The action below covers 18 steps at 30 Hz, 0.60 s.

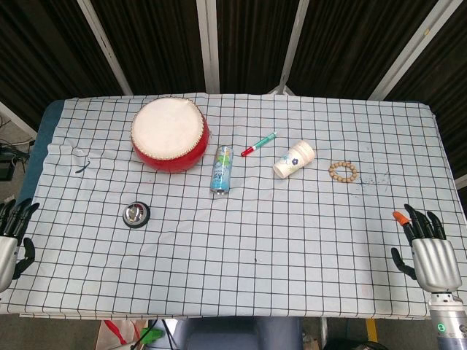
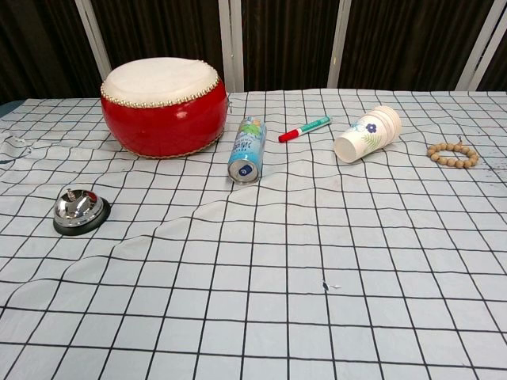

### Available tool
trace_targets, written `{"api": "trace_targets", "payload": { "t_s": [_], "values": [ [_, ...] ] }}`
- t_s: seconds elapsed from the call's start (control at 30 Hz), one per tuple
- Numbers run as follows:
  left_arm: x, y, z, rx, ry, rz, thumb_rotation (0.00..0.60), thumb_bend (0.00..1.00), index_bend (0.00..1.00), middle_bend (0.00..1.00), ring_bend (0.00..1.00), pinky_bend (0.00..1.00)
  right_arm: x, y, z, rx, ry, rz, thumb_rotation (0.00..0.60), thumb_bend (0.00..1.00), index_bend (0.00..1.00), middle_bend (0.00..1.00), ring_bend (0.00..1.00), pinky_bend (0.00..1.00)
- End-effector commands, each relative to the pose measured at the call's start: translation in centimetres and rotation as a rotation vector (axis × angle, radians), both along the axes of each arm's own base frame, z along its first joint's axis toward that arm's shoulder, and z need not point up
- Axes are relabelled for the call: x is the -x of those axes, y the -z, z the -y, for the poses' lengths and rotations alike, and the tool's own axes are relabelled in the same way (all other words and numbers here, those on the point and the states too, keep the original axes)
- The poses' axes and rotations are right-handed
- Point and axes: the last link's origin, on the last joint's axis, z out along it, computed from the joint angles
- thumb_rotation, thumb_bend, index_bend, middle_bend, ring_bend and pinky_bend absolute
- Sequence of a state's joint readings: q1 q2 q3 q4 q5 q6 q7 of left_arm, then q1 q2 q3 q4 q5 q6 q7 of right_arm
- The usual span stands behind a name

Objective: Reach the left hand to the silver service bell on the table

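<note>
left hand (image 1: pixel 13 237): fingers spread apart, holding nothing, sitting at the table's left edge near the front, only partly in the head view and not in the chest view at all. right hand (image 1: pixel 430 251): fingers also apart and empty, one tip orange, parked at the front right corner, well away from everything.

silver service bell (image 1: pixel 136 214) sits on the left half of the cloth, w/ a black base and shiny dome, upright, nothing touching it. it's forward of the red drum (image 1: pixel 170 135) and left of the can (image 1: pixel 222 169). from the chest view the bell (image 2: pixel 80 211) has clear cloth all round it.

progress, as i read it: basically not started. left hand is well apart from the bell, w/ open cloth between them. whole reach is left: hand has to travel inward and a bit toward the far side, then settle over the dome. no obstacles in that path afaict.

other stuff further back and right: marker (image 1: pixel 260 143), paper cup (image 1: pixel 295 160) on its side, bead bracelet (image 1: pixel 341 171). none near the bell.

surface: table (image 1: pixel 306 270) covered by a white cloth w/ black grid, a bit wrinkled, esp. round the bell and left edge. behind: dark corrugated wall w/ pale slanted struts. some clutter on the floor below the front edge, can't tell what.
</note>
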<state>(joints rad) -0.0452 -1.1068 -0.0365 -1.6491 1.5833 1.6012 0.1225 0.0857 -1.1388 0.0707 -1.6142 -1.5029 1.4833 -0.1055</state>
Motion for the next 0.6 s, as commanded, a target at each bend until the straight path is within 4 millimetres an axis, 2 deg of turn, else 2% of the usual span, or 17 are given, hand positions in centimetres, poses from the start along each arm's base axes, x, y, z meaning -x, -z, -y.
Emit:
{"api": "trace_targets", "payload": {
  "t_s": [0.03,0.6],
  "values": [
    [0.03,-0.07,0.05,-0.002,-0.002,0.007,0.600,0.99,0.11,0.06,0.00,0.01,0.00,0.04,0.03,-0.002,0.000,0.000,0.600,0.40,0.18,0.08,0.12,0.08],
    [0.03,0.25,-0.17,0.011,0.002,0.009,0.600,0.99,0.11,0.07,0.00,0.01,0.04,0.31,-0.07,-0.013,0.003,-0.008,0.600,0.40,0.18,0.08,0.12,0.08]
  ]
}}
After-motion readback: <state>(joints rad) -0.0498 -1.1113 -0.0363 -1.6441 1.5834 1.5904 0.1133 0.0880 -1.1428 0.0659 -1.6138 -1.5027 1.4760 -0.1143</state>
